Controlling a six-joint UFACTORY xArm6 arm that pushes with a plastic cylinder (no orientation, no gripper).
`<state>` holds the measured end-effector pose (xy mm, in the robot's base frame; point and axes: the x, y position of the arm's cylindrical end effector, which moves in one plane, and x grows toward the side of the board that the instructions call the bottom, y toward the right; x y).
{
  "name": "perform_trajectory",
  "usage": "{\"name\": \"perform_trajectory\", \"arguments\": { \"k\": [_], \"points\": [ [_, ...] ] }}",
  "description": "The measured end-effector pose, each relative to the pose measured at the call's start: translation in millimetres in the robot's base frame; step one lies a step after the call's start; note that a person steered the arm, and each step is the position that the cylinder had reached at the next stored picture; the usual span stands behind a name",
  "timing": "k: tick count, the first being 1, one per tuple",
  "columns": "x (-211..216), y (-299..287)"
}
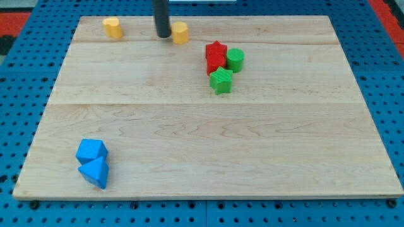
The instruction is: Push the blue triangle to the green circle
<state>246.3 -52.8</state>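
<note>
- Camera view: a pale wooden board (pixel 208 139) is seen lying on a blue pegboard surface (pixel 19 88).
- My tip (pixel 163 36) is moving up near the view's top, a bit left of centre, touching or as good as touching the left side of a yellow block (pixel 180 33). No gripper is fitted, so there's nothing to be called apart or together, just a straight dark rod.
- A second yellow block (pixel 112 27) is found further to the view's left along that same top edge, well apart from the tip.
- The blue triangle (pixel 95 172) is way down in the view's bottom left corner, pressed right against another blue block (pixel 91 151) just above it, whose shape can't really be made out.
- The green circle (pixel 235 59) is up in the top middle-right, well apart from the blue triangle.
- Touching the circle's left side, two red blocks (pixel 216 57) are bunched together, the upper one star-ish looking.
- A green star-like block (pixel 221 81) is tucked just below that cluster.
</note>
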Motion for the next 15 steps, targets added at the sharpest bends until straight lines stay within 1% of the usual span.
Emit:
{"name": "perform_trajectory", "arguments": {
  "k": [1, 2, 3, 4, 5, 7, 8, 9, 10, 11, 12, 13, 14, 15],
  "points": [
    [0.0, 62.3],
    [2.7, 39.8],
    [5.1, -7.8],
    [27.3, -52.3],
    [66.5, -98.7],
    [114.9, -201.6],
    [160.9, -243.2],
    [182.9, -252.1],
    [273.3, -216.6],
    [349.3, -169.2],
    [349.5, -133.0],
    [341.0, -69.9],
    [321.2, -11.8],
    [283.3, 9.4]
  ]
}}
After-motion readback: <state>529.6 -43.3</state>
